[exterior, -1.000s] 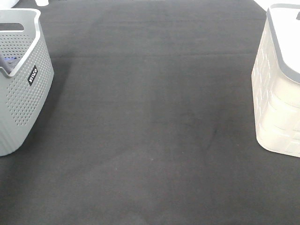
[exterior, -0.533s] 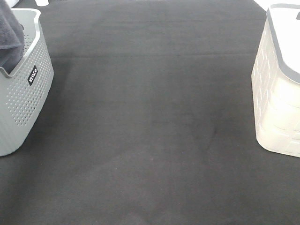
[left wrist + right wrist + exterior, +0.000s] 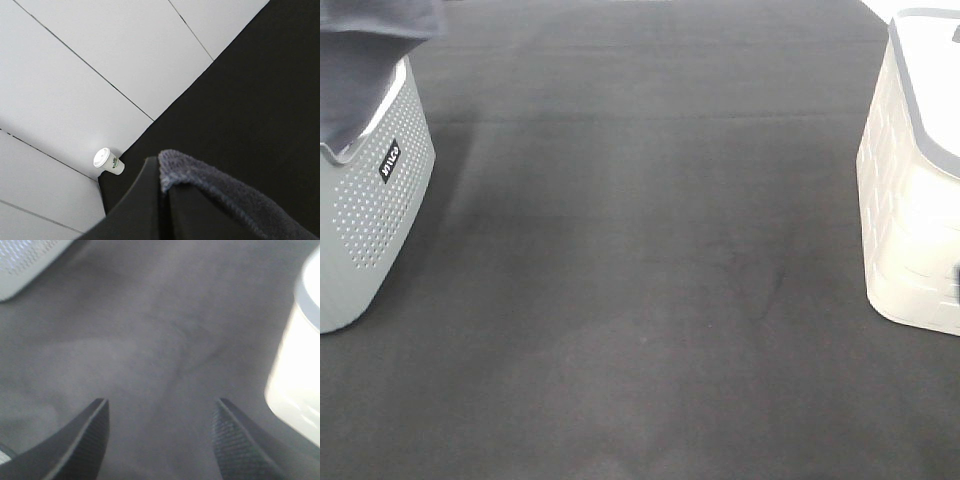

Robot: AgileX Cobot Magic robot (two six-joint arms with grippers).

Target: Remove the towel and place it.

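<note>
So the towel (image 3: 365, 60) is up in the air at the desk's (image 3: 640, 300) far left corner, hanging as a dark grey-lavender sheet right over the grey perforated basket (image 3: 370, 220). Its lower part dips down inside the basket's rim and its top runs out of the overhead shot. The left gripper (image 3: 159, 172) is what's holding it. In the left wrist view the jaws are clamped together on the towel's stitched hem, with the fuzzy edge folding over one black finger (image 3: 135, 200) and trailing off to the side. Behind that you can see the black desk surface, then upright white panels, with a lidded white paper cup (image 3: 106, 161) standing on the desk at its corner. The grey basket sits against the desk's left edge and has a small black label (image 3: 388, 160) with white lettering on its side, too small to read. Over at the right edge there's a frosted white basket (image 3: 910, 230) with a grey rim, well apart from the grey one, with bare black felt between them. The right gripper (image 3: 161, 412) hangs over that open stretch of desk with its jaws spread wide and nothing between them. Its textured black fingertips (image 3: 97, 425) sit off the surface, the white basket is just off to one side of it, and a corner of the grey basket is farther away.
</note>
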